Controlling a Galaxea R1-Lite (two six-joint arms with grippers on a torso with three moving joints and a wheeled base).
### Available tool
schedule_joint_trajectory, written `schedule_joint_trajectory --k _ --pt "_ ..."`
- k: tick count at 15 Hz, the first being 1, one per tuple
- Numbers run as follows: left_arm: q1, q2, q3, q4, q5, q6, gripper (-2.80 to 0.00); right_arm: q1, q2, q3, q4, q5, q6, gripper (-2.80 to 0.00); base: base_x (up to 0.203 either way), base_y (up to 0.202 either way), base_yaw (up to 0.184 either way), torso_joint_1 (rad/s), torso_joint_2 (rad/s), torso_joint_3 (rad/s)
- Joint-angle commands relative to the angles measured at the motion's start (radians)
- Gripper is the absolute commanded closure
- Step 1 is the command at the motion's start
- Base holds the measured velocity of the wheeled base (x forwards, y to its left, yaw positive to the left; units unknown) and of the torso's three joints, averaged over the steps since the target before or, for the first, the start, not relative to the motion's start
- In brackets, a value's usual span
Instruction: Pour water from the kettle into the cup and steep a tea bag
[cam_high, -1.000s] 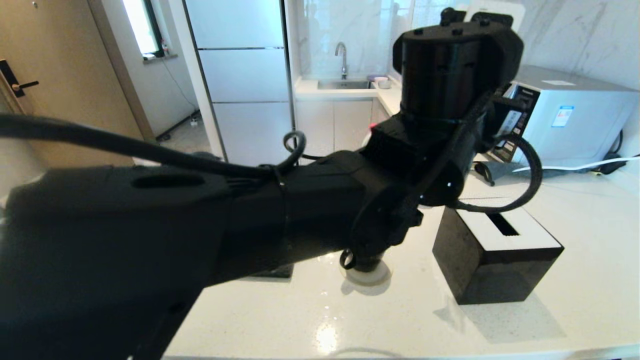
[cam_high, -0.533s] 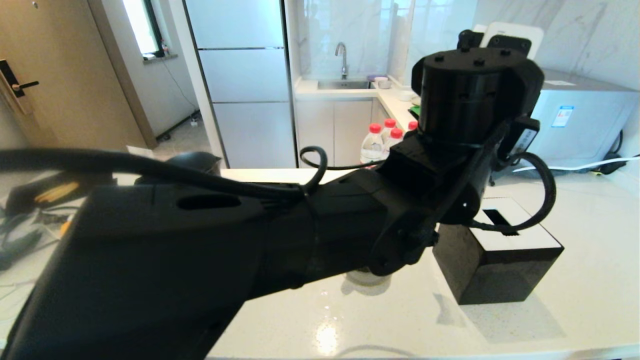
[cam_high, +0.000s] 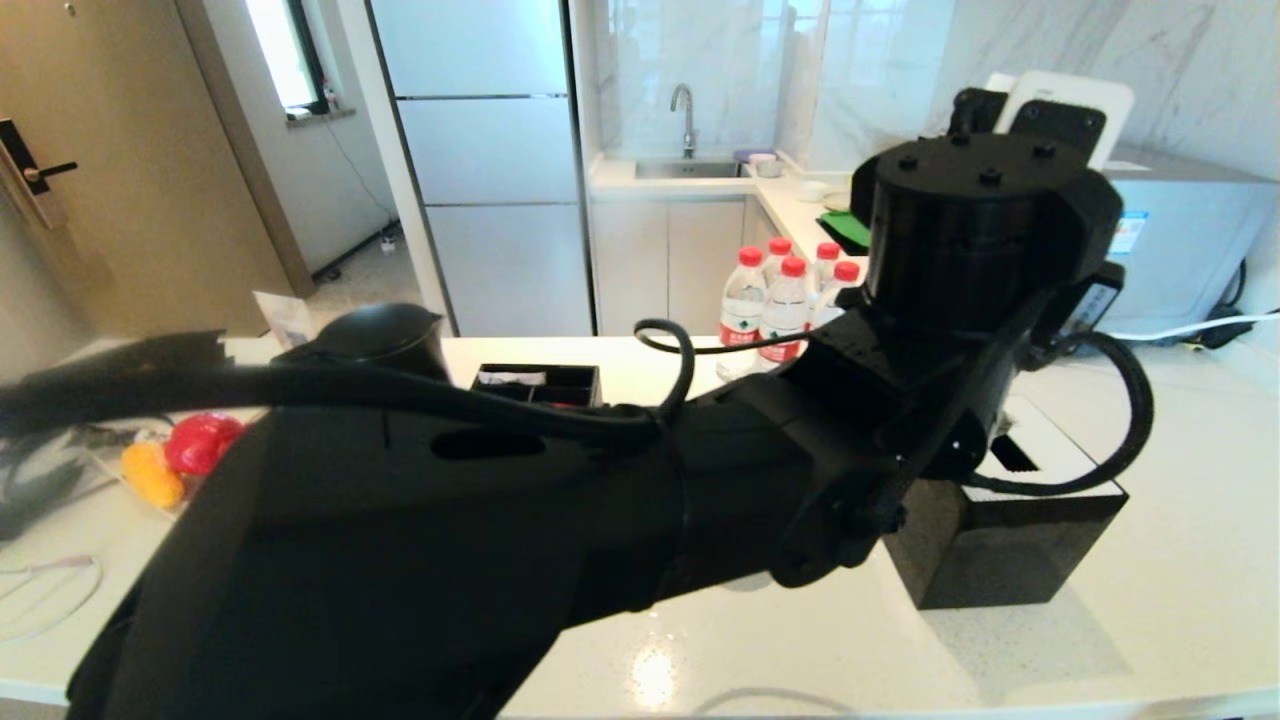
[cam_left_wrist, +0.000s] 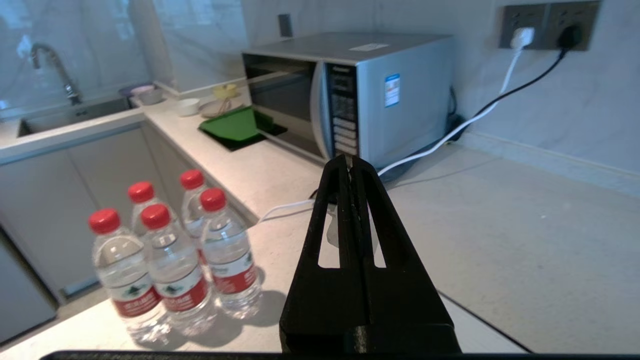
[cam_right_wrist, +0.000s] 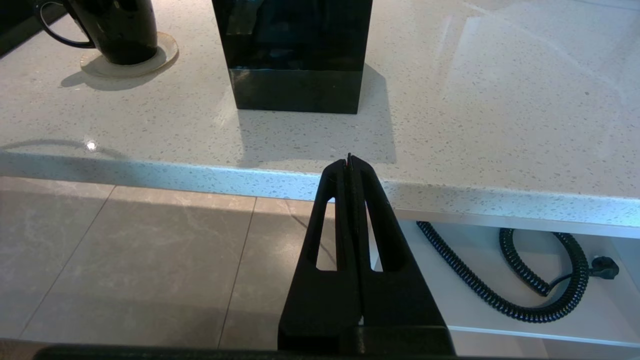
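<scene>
Since 1 second ago my left arm (cam_high: 560, 500) has swung up and toward the microwave, uncovering the kettle (cam_high: 375, 340), the 5 bottles (cam_high: 785, 300) and the divided tray (cam_high: 540, 383). The cup (cam_right_wrist: 117, 27), hidden from the head view behind that arm, stands on its coaster (cam_right_wrist: 131, 61) beside the tissue box (cam_right_wrist: 292, 55), handle turned away from the box. The left gripper (cam_left_wrist: 351, 167) hangs above the counter (cam_left_wrist: 500, 240), fingers pressed together on nothing, facing the microwave (cam_left_wrist: 350, 95); the bottles lie just to its side. The right gripper (cam_right_wrist: 350, 162) is parked above the counter edge, likewise closed and empty. I judge the kettle, upright at the counter's far left, nearer my left arm; I cannot see the tea bag.
</scene>
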Motion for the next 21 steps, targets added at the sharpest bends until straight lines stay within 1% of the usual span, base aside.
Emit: schedule_joint_trajectory --k 1,5,8,10,13,19,21 --pt "-0.01 0.016 0.0 -0.009 -0.001 0.001 0.0 0.0 0.001 0.0 0.001 0.001 -0.001 0.0 0.0 0.0 0.0 0.0 0.0 0.0" --pt "-0.028 0.035 0.0 -0.037 -0.005 0.003 0.0 0.0 0.001 0.0 0.001 0.001 -0.001 0.0 0.0 0.0 0.0 0.0 0.0 0.0" --pt "-0.034 0.05 0.0 -0.043 -0.048 0.003 0.0 0.0 0.001 0.0 0.001 0.001 -0.001 0.0 0.0 0.0 0.0 0.0 0.0 0.0" --pt "-0.038 0.061 0.0 -0.046 -0.064 0.004 0.0 0.0 0.001 0.0 0.001 0.001 -0.001 0.0 0.0 0.0 0.0 0.0 0.0 0.0" --pt "-0.044 0.092 0.0 -0.083 -0.07 0.004 0.0 0.0 0.001 0.0 0.001 0.001 -0.001 0.0 0.0 0.0 0.0 0.0 0.0 0.0" --pt "-0.044 0.115 0.0 -0.086 -0.078 0.004 0.0 0.0 0.001 0.0 0.001 0.001 -0.001 0.0 0.0 0.0 0.0 0.0 0.0 0.0" --pt "-0.04 0.117 0.0 -0.086 -0.09 0.004 0.0 0.0 0.001 0.0 0.001 0.001 -0.001 0.0 0.0 0.0 0.0 0.0 0.0 0.0"
